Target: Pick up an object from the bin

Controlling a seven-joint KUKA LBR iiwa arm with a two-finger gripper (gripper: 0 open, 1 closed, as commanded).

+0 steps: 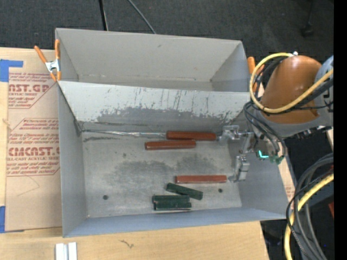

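Note:
My gripper (pixel 237 154) hangs at the right side of the bin, low over the floor, open with nothing between its fingers. One fingertip (pixel 232 136) is next to the right end of a brown stick (pixel 191 136) lying along the back of the floor. The other fingertip (pixel 241 172) is just right of the end of a second brown stick (pixel 200 179) lying nearer the front. A third brown stick (pixel 169 144) lies left of the gripper, just in front of the first.
Three dark green bars lie near the front wall: a thin slanted one (pixel 184 191) and two side by side below it. The arm with its orange cover and yellow cables stands over the bin's right rim.

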